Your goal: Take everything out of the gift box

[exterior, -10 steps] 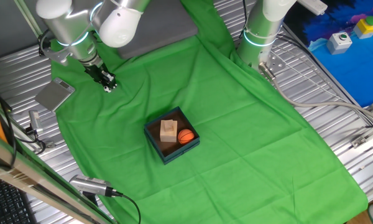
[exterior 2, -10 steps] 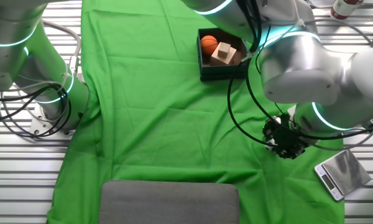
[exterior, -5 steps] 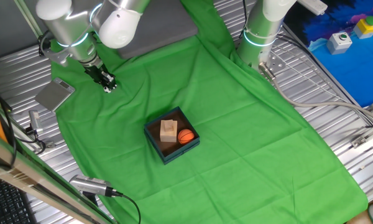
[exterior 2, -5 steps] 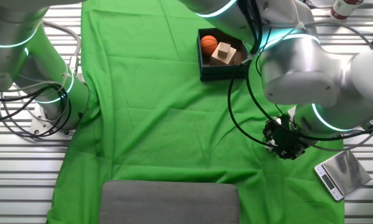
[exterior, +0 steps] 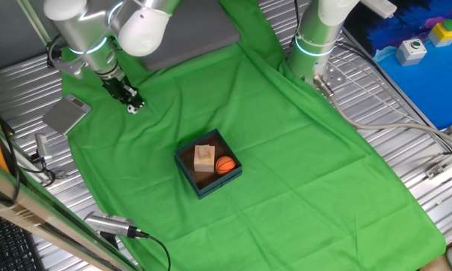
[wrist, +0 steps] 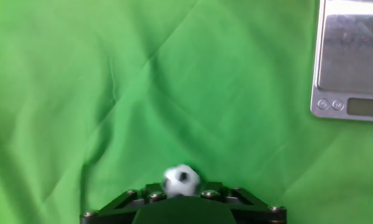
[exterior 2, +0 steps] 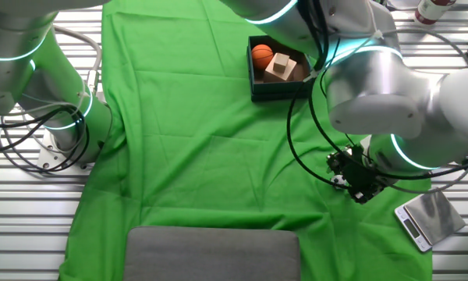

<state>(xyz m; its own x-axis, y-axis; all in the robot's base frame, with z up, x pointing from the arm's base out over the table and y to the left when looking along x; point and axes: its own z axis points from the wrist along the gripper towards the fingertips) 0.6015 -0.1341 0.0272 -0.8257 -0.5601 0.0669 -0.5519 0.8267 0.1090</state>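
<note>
No legible text, labels, brands, numbers or signs in any view. Display strip and two round buttons along front edge of grey scale (wrist: pixel 351 59), at 2 o'clock in hand view: blank or too blurred to read. Blue surface (exterior: pixel 418 64) at 2 o'clock in one fixed view: colourful patches only, no readable characters.

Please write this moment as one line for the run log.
gripper: over cloth, away from box | soccer ball: at fingertips, blurred | box: holds block, basketball
</note>
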